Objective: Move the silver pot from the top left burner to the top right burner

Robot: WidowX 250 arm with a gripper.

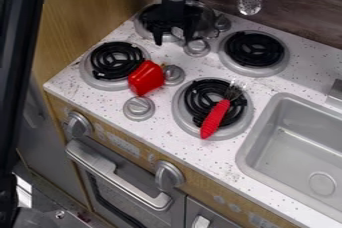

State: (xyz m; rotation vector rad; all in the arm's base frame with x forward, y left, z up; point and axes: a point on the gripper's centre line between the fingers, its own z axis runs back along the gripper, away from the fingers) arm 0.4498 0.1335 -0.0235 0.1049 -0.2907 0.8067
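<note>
My gripper (174,39) hangs at the top left burner (145,28), fingers spread wide and, as far as I can tell, nothing pinched between them. The silver pot (208,21) sits there, partly behind me; I can't make out whether I touch it. I judge the step in hand to be the grasp: I should set one finger inside the wall and one outside, close squarely on the rim, and check that the pot follows before I lift. A grip too high on thin metal could let it swing or slip. Then I'd raise it straight up, clear of the knob (222,22) just beside it (an easy thing to clip), carry it level to the right, and lower it flat on the coils of the top right burner (254,49) before letting go.

As for containers, my own bulk hides much of the pot's inside, so I can't say what it holds. Farther right, the sink (272,122) has a round drain (322,183) in its floor.
</note>
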